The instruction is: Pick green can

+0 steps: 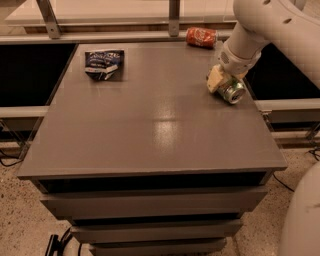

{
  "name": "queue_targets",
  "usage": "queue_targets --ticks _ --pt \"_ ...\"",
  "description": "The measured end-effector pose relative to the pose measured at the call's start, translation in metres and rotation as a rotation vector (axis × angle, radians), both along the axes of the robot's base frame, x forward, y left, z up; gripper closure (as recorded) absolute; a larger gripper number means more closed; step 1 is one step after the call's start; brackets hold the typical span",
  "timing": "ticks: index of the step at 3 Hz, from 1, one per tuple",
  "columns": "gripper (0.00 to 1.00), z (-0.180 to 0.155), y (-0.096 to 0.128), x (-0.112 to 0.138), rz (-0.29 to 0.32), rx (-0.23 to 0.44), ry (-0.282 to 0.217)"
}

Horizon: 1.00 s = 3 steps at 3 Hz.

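The green can [232,91] lies on its side near the right edge of the grey table [150,125], its silver end facing me. My gripper [225,85] reaches down from the white arm [260,30] at the upper right and is around the can. One cream finger [215,79] presses on the can's left side. The other finger is hidden behind the can. The can still rests on the tabletop.
An orange-red can [201,37] lies on its side at the table's back edge, just behind the gripper. A crumpled dark blue snack bag [104,63] lies at the back left. A metal rail with posts [172,15] runs behind the table.
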State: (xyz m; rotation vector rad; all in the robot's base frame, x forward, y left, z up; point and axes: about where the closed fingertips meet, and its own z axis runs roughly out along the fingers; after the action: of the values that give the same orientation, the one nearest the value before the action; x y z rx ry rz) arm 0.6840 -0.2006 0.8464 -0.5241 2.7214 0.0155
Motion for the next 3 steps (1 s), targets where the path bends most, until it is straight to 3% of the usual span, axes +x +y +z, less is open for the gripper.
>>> queue_targets --ticks 1,3 --pt "1.0 0.023 0.01 -0.008 0.091 0.042 -0.038" --pt "1.0 0.091 0.021 -0.036 0.269 0.127 -0.138"
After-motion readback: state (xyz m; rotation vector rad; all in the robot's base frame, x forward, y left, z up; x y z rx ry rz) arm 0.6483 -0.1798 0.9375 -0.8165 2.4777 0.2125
